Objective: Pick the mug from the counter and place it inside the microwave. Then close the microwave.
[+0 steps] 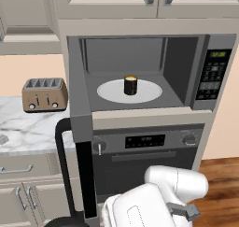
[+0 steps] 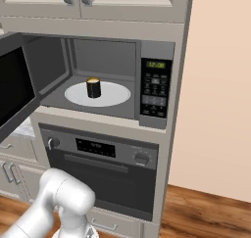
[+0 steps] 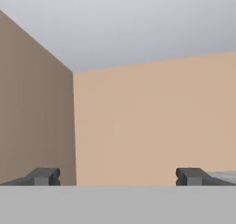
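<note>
The mug [image 1: 130, 85] stood upright on the round white turntable [image 1: 149, 93], inside the microwave [image 1: 140, 72], a little back from the plate's middle. From the other side it showed the same way, the mug [image 2: 93, 87] on the turntable [image 2: 115, 96], its yellowish rim uppermost. The microwave door [image 1: 80, 128] hung wide open, swung out to the left, with its black handle [image 1: 62, 165] curving down along the outer edge; in the right base view the dark glass of the door [image 2: 14, 92] faced inward. The button panel [image 1: 213, 74] with its green display sat at the right of the opening. Below was the oven [image 1: 144, 160] with two knobs. To the left a tan toaster [image 1: 45, 94] rested on the marble counter [image 1: 28, 128], and a small grey cube [image 1: 3, 139] lay near the counter's front edge.

The arm [image 1: 163, 198] was folded low in front of the oven. In the hand view the gripper [image 3: 118, 177] pointed at bare peach-coloured walls and a grey ceiling, its fingertips [image 3: 44, 176] spread far apart with nothing between them.
</note>
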